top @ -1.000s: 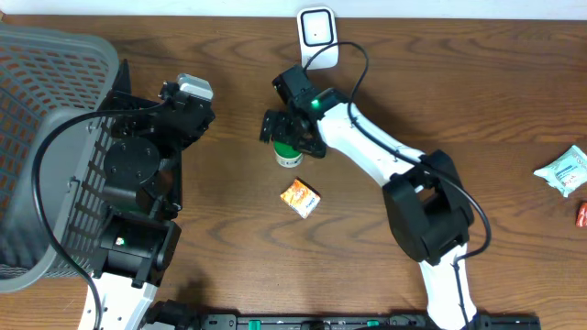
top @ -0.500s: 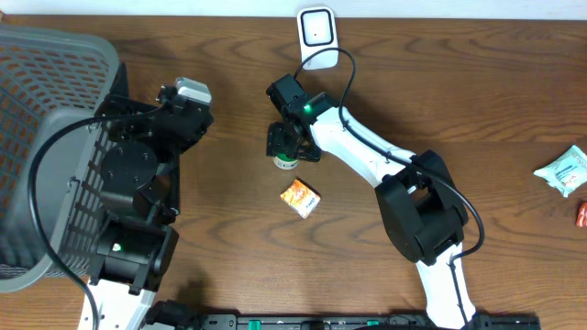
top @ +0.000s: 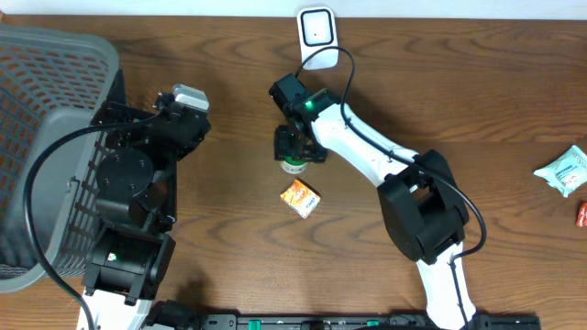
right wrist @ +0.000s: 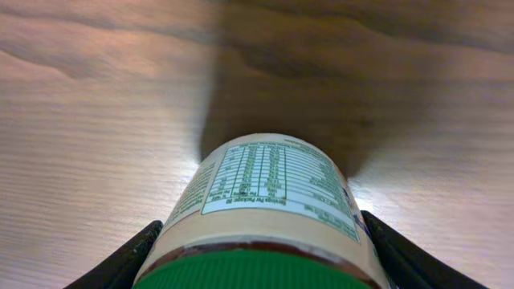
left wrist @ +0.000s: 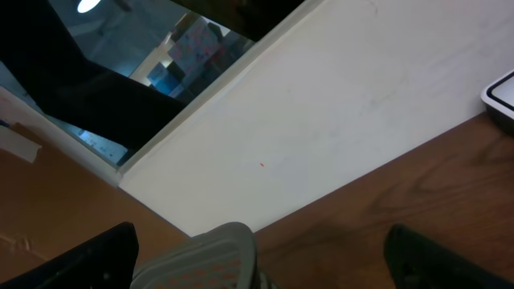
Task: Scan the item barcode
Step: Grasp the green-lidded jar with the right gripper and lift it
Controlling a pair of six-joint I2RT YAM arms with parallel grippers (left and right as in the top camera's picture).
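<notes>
At the far left a grey mesh basket [top: 46,101] stands on the brown wooden surface [top: 477,82], and the left arm is just beside it. The left hand [left wrist: 261,261] is spread wide: in its own camera the two dark fingers [left wrist: 88,257] sit far apart at the bottom corners, with nothing between them, and it looks toward a white wall.

Near the middle, the right hand [top: 295,147] is down over the jar [top: 293,166]. The jar has a green lid and a cream label with a printed table. From the wrist camera the black fingers [right wrist: 120,261] lie against both sides of the jar [right wrist: 269,193], pinching it just under the lid. The jar seems to stand upright on the surface.

The white scanner [top: 317,30] is at the far edge, well apart from the jar. A small orange packet [top: 300,198] lies near the jar, on the side closer to the robot.

At the far right lie a pale packet [top: 562,171] and a small red thing [top: 581,214], cut by the edge of the view
</notes>
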